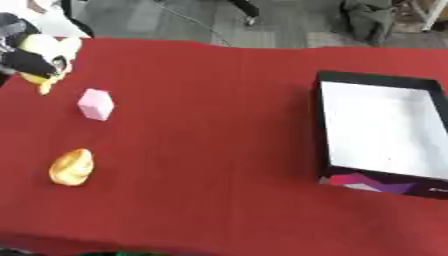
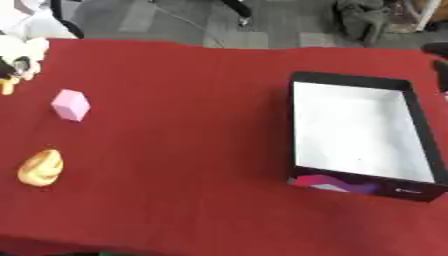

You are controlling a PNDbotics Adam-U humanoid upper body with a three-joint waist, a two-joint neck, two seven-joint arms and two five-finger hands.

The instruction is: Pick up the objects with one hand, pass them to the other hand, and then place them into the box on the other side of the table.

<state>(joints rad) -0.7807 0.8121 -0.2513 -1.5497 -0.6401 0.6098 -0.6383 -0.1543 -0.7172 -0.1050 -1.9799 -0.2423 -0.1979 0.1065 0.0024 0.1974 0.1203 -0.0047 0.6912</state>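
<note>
My left hand (image 1: 31, 59) is at the table's far left corner, black with white parts, curled round a yellow object (image 1: 41, 82) whose end sticks out below it. A pink block (image 1: 95, 104) stands on the red cloth just right of and nearer than the hand. A yellow-orange rounded object (image 1: 71, 167) lies further toward me on the left. The black box with a white inside (image 2: 356, 129) sits on the right side with nothing in it. A dark shape at the right edge (image 2: 440, 65) looks like my right hand, above the box's far corner.
The red table (image 1: 210, 150) stretches between the objects and the box. Its far edge meets a grey floor, where dark cloth (image 1: 367, 20) and furniture legs stand. The box's near wall carries a purple print (image 1: 372, 183).
</note>
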